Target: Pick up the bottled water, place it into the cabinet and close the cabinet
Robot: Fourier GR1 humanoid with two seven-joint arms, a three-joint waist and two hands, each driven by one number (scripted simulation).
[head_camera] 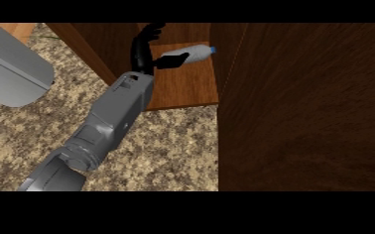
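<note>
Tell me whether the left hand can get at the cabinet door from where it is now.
Probably yes. The left hand is inside the cabinet beside the bottled water, and the open door stands just to its right with nothing between them.

One arm shows: a grey forearm (110,124) built of boxy, flat-sided segments, broad near the lower edge and narrowing toward the wrist. Its upper segment carries a small recessed panel with darker lines, and a rounded, lighter grey cuff sits at the elbow end. At the wrist it joins a slim black hand (144,52) with thin fingers and a thumb.
</note>
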